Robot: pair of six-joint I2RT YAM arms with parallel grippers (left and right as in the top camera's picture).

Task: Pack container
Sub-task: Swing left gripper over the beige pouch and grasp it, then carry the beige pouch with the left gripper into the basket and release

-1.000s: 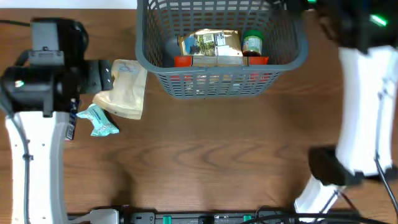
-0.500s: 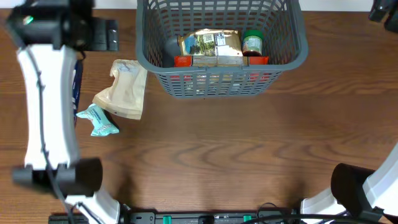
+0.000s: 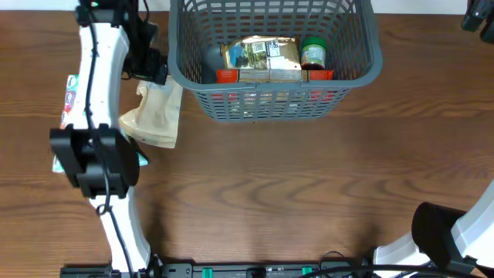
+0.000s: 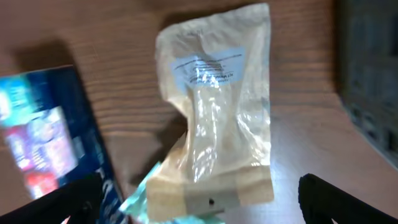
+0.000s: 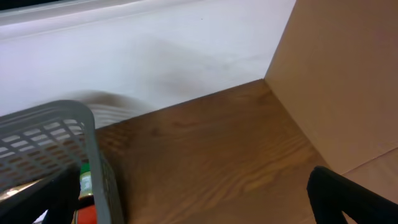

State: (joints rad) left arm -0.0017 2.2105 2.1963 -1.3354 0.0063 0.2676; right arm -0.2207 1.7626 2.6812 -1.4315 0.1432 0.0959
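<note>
Left fingers [image 4: 353,202] and right fingers [image 5: 354,200] spread wide.

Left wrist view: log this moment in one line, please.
left gripper: open, over tan pouch, not gripping | right gripper: open, empty, right of container | container: partly filled | tan pouch: on table beside container

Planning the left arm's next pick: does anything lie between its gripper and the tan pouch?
Nothing visible does. The open left gripper hangs over the tan pouch, whose top is bare; a teal packet sits at its corner, a blue packet beside it.
</note>
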